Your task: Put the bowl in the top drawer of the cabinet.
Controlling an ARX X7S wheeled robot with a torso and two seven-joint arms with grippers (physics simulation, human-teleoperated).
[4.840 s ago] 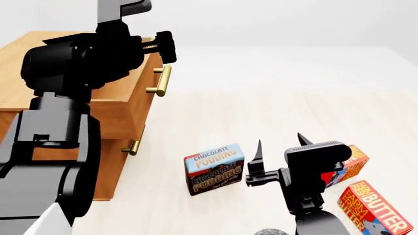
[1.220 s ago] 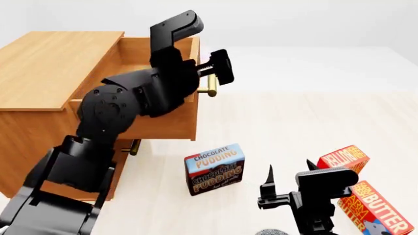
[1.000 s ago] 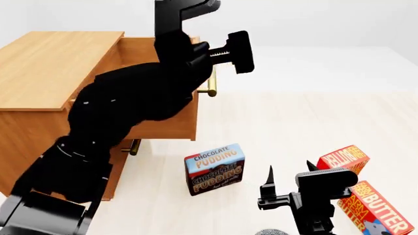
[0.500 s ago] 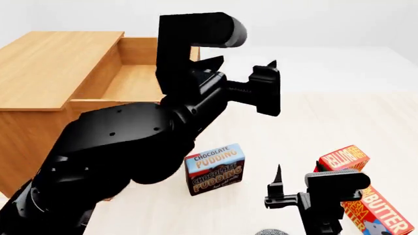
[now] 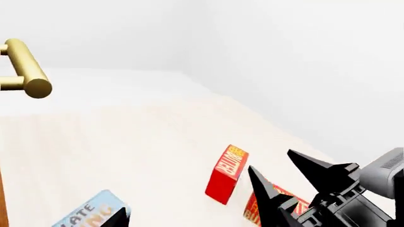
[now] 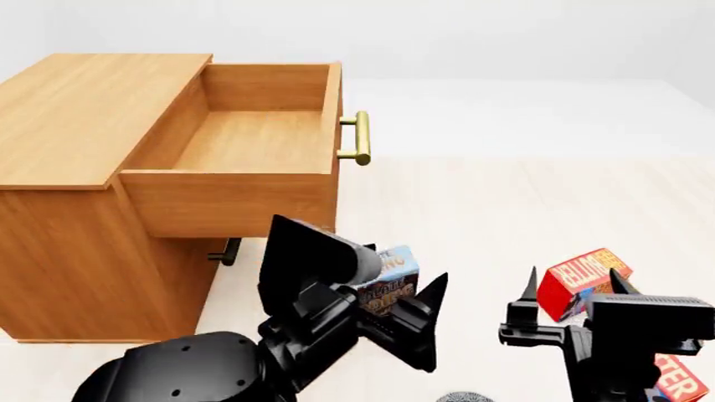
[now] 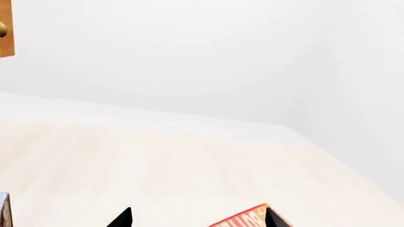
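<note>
1. Standing beside the rig, you would see the cabinet [image 6: 67,109] at the left of the floor. The top drawer [image 6: 251,138] is pulled fully out, its brass handle [image 6: 357,138] faces the open floor, and nothing lies in it.
2. The bowl [image 6: 461,396] shows only as a thin grey speckled sliver at the bottom edge of the head view. It sits on the floor close to the robot's base, and I take it for the bowl from that rim alone.
3. The left gripper [image 6: 430,327] hangs low with its jaws spread and nothing between them.
4. The right gripper [image 6: 572,293] also hangs low, jaws wide apart and empty.
5. The sliver lies between the two grippers, below and behind both sets of fingertips, so either arm would have to draw back and down to reach it. Neither arm looks clearly nearer. Being round, it has no long axis to line up with.
6. A chocolate pudding box [image 6: 391,266] stands just behind the left gripper. A red box [image 6: 581,276] and a butter box [image 6: 676,377] crowd the right gripper. The path up to the drawer looks unblocked.
</note>
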